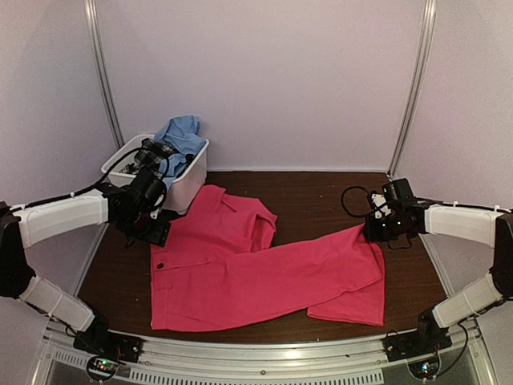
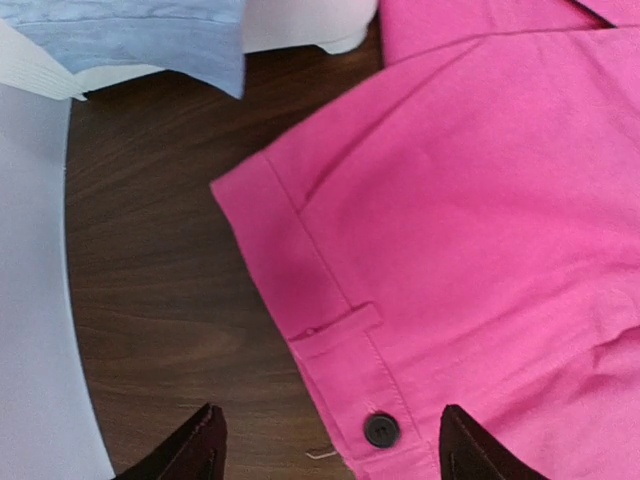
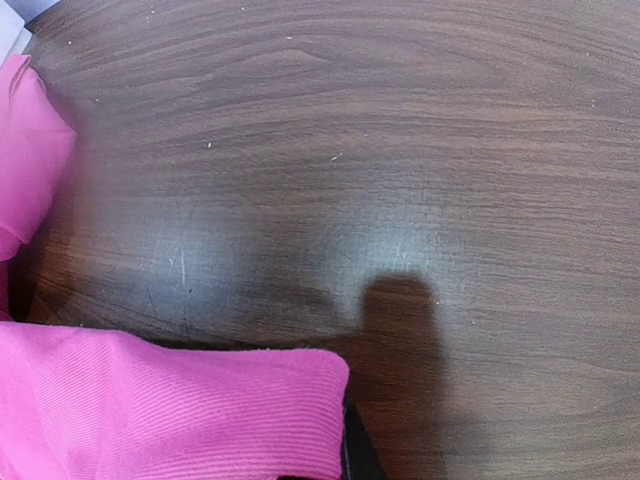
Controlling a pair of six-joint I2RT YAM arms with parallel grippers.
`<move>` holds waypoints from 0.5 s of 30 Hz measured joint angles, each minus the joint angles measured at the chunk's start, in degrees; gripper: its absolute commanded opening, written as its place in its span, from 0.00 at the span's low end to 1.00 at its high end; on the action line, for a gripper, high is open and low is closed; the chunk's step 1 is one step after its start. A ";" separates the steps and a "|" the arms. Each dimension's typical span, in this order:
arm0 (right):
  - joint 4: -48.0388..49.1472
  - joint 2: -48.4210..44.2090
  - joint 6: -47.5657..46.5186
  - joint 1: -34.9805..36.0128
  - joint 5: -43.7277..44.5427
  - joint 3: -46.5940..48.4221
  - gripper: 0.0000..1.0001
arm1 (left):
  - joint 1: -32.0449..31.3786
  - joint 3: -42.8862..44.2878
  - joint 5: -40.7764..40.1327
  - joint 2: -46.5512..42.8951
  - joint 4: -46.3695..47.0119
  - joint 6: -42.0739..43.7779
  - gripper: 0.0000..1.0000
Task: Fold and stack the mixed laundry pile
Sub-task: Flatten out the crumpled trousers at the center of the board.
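Left pincer (image 2: pixel 330 440) open over pink trousers (image 2: pixel 480 230) waistband, right pincer (image 1: pixel 375 231) clamped on their leg hem

The trousers (image 1: pixel 264 277) are being borne flat on the table (image 1: pixel 321 192), with the waistband to the left and the legs to the right. Just behind the waistband, at the far-left corner, the tub (image 1: pixel 191 183) is being borne too, and the shirt (image 1: pixel 183 132) is being contained in it. The left gripper (image 2: pixel 330 440) is being held above the waistband, and the right gripper (image 1: pixel 370 230) at the leg hem.
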 measured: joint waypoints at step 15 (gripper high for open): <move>-5.90 -5.60 -2.54 0.00 2.91 10.71 0.00 | -11.19 -5.64 12.61 11.45 5.60 -9.42 0.60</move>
